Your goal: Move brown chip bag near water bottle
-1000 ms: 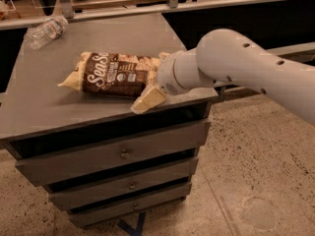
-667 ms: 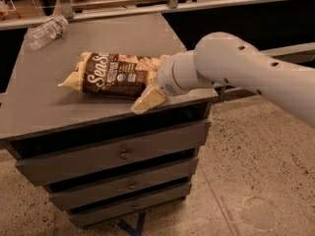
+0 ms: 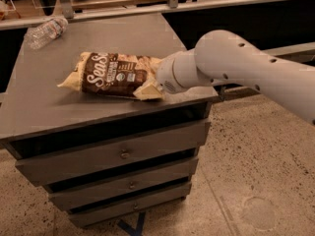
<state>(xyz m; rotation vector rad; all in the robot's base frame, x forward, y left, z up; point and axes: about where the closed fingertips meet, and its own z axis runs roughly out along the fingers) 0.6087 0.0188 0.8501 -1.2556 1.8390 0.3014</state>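
The brown chip bag point(image 3: 110, 75) lies flat on the grey cabinet top point(image 3: 59, 109), near its right front part, dark brown with white script and pale cream ends. My gripper point(image 3: 158, 80) is at the bag's right end, at the tip of the white arm point(image 3: 236, 68), and the wrist housing hides it. The bag's right end is bunched against the wrist. The water bottle point(image 3: 47, 31), clear and ridged, lies on its side at the cabinet's far left corner, well away from the bag.
The cabinet has three drawers point(image 3: 120, 154) below the top. A dark shelf and rail point(image 3: 172, 4) run behind it. Speckled floor point(image 3: 256, 171) lies to the right and in front. The arm reaches in from the right over the cabinet's right edge.
The bag has shifted slightly left and back with the gripper at its right end. Its right front corner now sits farther from the cabinet's front edge. The bottle has not moved.
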